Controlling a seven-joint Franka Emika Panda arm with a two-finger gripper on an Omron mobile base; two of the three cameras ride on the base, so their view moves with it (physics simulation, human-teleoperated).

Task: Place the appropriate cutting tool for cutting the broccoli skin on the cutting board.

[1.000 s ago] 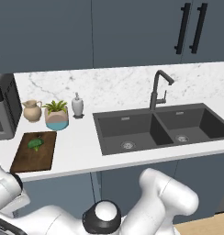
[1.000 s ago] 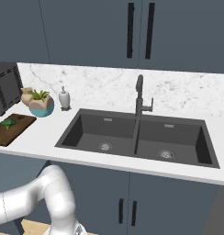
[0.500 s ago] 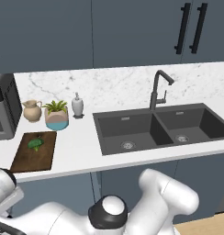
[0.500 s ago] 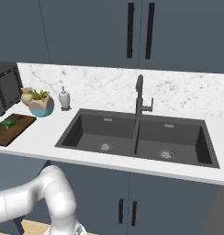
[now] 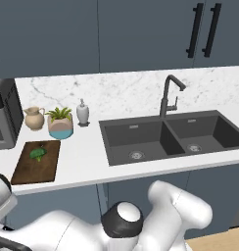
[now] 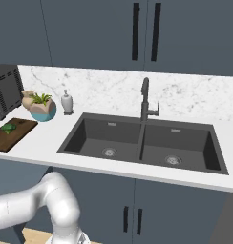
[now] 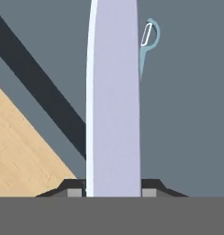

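Nothing on the counter has budged since a moment ago, just the arm's elbow shifting low in the base views. Gripper [image 7: 113, 193] is clamped on the knife [image 7: 114, 105], whose smooth silver blade runs straight out from the fingers. Behind it lies a little light-blue peeler [image 7: 148, 43] on flat grey. Target's well away: the dark grainy cutting board [image 5: 37, 166] up on the white counter's left end, bumpy green broccoli [image 5: 38, 154] sitting on it.

We see the knife blade [image 7: 114, 101] as smooth, pale satin metal, and the cutting board [image 5: 37, 162] as dark matt wood with visible grain. The wall behind the counter looks like polished white marble with grey veins; the sink [image 5: 141, 142] is matt charcoal.
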